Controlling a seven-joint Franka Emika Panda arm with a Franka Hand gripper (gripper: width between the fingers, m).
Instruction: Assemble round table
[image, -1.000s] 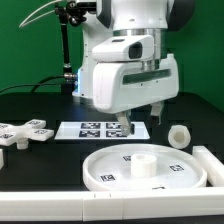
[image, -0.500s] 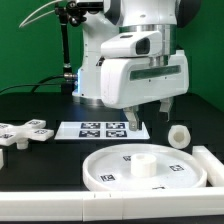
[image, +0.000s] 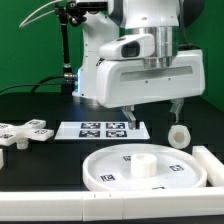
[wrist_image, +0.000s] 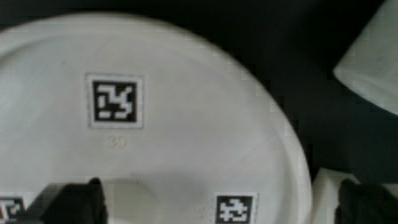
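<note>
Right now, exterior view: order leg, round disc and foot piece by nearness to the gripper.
1. Leg, on the exterior view's right, and round disc, below the gripper: too close to call.
2. Foot piece, far on the exterior view's left.

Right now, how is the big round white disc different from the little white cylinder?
The big round white plastic disc is wide and flat; the small white plastic cylinder leg is short and chunky. The disc shows black-and-white square tags; I can see none on the leg. The disc lies in front; the leg sits behind it, toward the exterior view's right. Both are white.
</note>
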